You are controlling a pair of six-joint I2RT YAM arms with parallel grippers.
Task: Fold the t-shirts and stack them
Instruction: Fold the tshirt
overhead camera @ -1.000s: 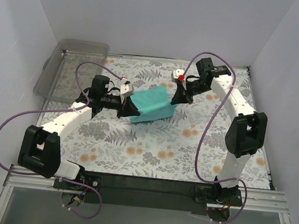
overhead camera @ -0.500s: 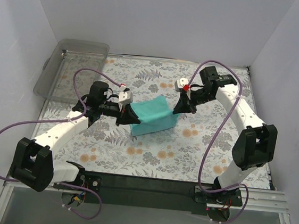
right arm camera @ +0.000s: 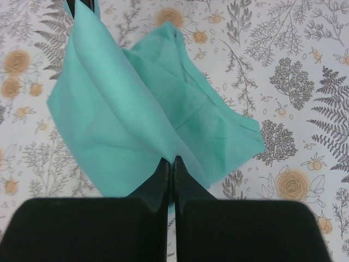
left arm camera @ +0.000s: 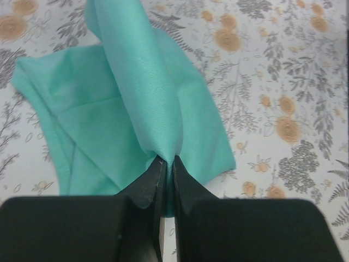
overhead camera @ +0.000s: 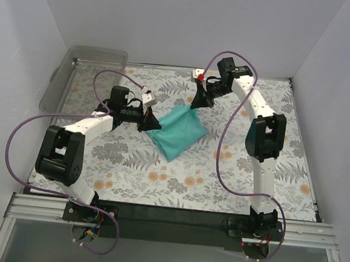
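Observation:
A teal-green t-shirt [overhead camera: 179, 130], folded into a small bundle, hangs between both grippers over the floral table, its lower part resting on the cloth. My left gripper [overhead camera: 151, 123] is shut on the shirt's left corner; in the left wrist view the t-shirt [left arm camera: 144, 103] fabric is pinched between the black fingertips [left arm camera: 168, 164]. My right gripper [overhead camera: 196, 104] is shut on the upper right corner; the right wrist view shows the t-shirt [right arm camera: 136, 109] rising from the shut tips [right arm camera: 172, 162].
A clear plastic bin [overhead camera: 86, 78] sits at the table's far left corner. The floral tablecloth [overhead camera: 220, 173] covers the surface. White walls enclose the back and sides; a black rail runs along the near edge.
My right gripper moved toward the far side with the shirt. The right arm swung left and back, the left arm's base link rotated, and the shirt now hangs as a diamond.

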